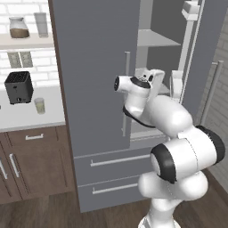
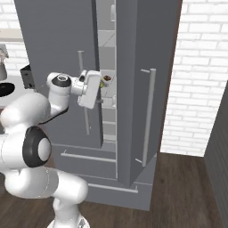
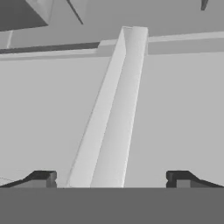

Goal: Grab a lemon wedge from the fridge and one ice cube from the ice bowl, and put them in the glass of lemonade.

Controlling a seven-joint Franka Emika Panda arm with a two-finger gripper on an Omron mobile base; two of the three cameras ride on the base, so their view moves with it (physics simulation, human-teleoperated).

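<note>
One big matte grey fridge [image 1: 95, 89] takes up most of the left base view, with its right door swung open so you can see pale shelves inside, plus long silver bar handles and two drawers at the bottom. The white arm reaches into the gap between the doors, and the gripper [image 3: 111, 178] is spread wide: in the hand view the two dark fingertips sit well apart with nothing between them, pointed at the pale inner side of the open right door with a raised white rib running up the middle. Left of the fridge there's a tabletop [image 1: 26, 116] over brown cabinets, carrying a black toaster [image 1: 18, 87]. Just beside that stands the glass of lemonade [image 1: 40, 105], a small clear tumbler of pale yellow-green liquid, shorter than the toaster. In the right base view a tiny yellowish thing sits on a fridge shelf near the hand, too small to tell what.
</note>
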